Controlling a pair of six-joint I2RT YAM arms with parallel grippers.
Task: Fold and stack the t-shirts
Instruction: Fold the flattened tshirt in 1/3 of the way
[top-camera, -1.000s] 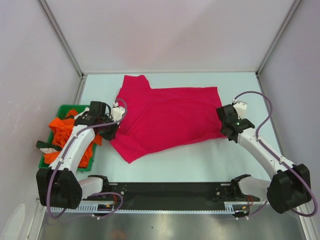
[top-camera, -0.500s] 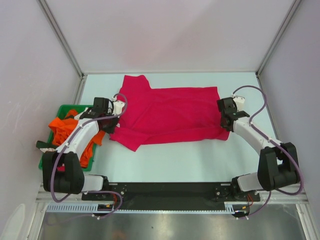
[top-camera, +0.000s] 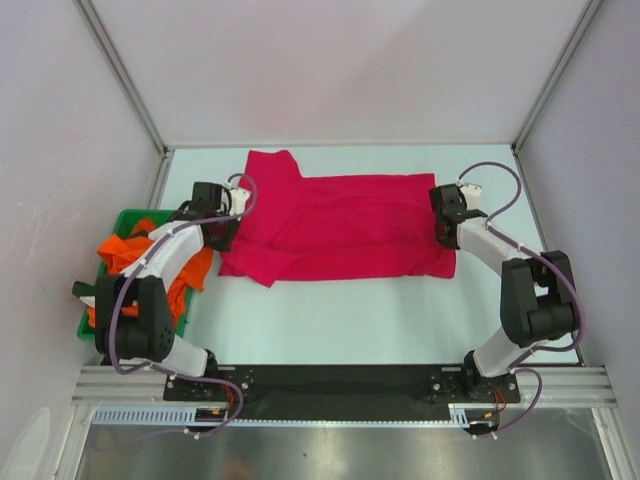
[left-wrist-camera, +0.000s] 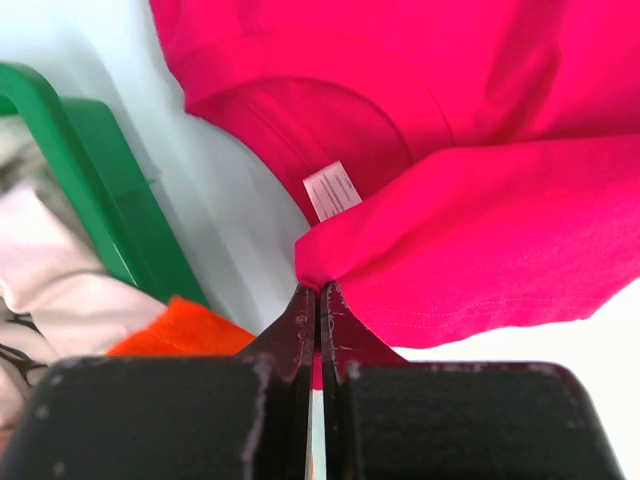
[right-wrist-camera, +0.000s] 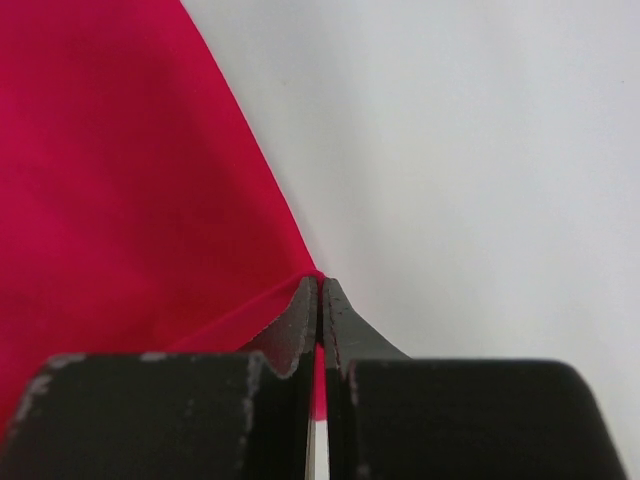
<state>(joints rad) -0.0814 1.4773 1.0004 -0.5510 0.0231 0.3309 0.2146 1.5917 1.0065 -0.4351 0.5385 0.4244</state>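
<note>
Folding the crimson t-shirt (top-camera: 340, 215) in half
Clamped at either end by left pincer (left-wrist-camera: 320, 290) and right pincer (right-wrist-camera: 320, 283); carry both ends level, taut, then release together

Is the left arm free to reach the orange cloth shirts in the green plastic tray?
Likely not yet: its end effector is shut on the crimson-pink cloth t-shirt; the tray lies just beside.

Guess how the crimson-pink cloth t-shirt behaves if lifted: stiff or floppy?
Likely floppy: the crimson-pink cloth t-shirt lies doubled over itself and puckers at the left claw. Probably light: the right claw too holds it by a thin pinch of hem.
</note>
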